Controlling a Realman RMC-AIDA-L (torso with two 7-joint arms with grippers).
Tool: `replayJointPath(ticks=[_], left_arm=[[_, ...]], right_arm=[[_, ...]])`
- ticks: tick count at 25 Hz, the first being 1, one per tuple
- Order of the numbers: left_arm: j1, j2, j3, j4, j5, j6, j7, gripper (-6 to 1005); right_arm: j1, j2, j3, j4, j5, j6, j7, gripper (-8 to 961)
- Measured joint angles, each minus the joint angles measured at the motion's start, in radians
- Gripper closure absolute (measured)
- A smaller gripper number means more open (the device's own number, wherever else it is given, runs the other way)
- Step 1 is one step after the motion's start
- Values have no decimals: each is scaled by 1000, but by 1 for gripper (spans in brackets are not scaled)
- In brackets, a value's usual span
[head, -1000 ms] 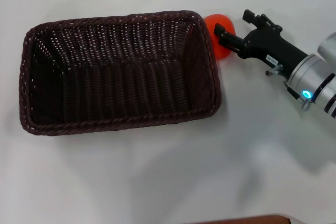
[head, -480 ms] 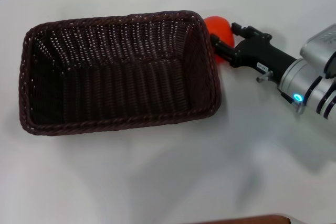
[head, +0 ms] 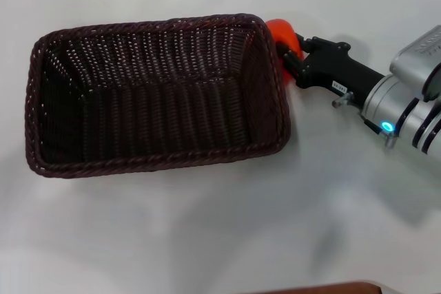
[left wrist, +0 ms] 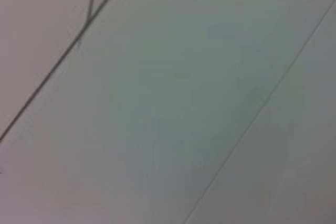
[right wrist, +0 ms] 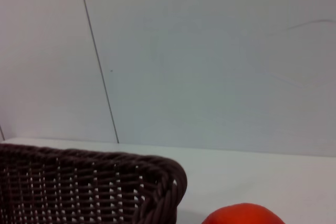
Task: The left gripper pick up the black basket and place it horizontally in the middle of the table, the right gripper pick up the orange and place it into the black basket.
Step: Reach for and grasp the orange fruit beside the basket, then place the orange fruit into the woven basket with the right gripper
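Note:
The black basket [head: 155,94] lies lengthwise on the white table [head: 207,225], near its middle and a little to the left, and it is empty. The orange [head: 281,32] sits just outside the basket's far right corner, against the rim. My right gripper [head: 290,51] reaches in from the right, and its black fingers [head: 307,42] close on either side of the orange, hiding part of it. In the right wrist view the basket's braided rim [right wrist: 105,182] and the top of the orange [right wrist: 241,214] show. The left gripper is out of view.
The silver-grey right arm [head: 406,101] with its blue light crosses the right edge of the table. A brown strip [head: 317,288] shows at the front edge. The left wrist view shows only pale panels with seams [left wrist: 52,72].
My right gripper has moved left to the orange, and its fingers have closed from wide open onto it. The orange has shifted slightly toward the basket's corner. A dark tip at the top left has gone.

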Motion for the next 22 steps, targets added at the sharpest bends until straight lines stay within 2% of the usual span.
replayJointPath(ticks=[4,9,13,17,18,20,22], left_arm=[[-11,0,-45,50,-5,-27,26,107],[-13,1,-76,80,-6,-49,39,107],[-16,1,-102,114,-6,-79,90,107],[-26,1,-151,176,-7,-95,158,107],[-32,1,-188,218,-7,-109,204,107],[-36,1,-208,241,-7,-116,226,107],[-42,1,-241,279,-8,-127,264,107]], right_arm=[[-11,-5,4,22,1,11,24,660],[-56,-20,59,75,3,72,21,709],[-137,-46,115,187,0,186,21,737],[-213,-68,115,310,-51,347,25,760],[-219,-68,115,327,-88,391,26,766],[-219,-64,115,345,-157,458,26,786],[-209,-45,113,347,-226,490,24,805]])
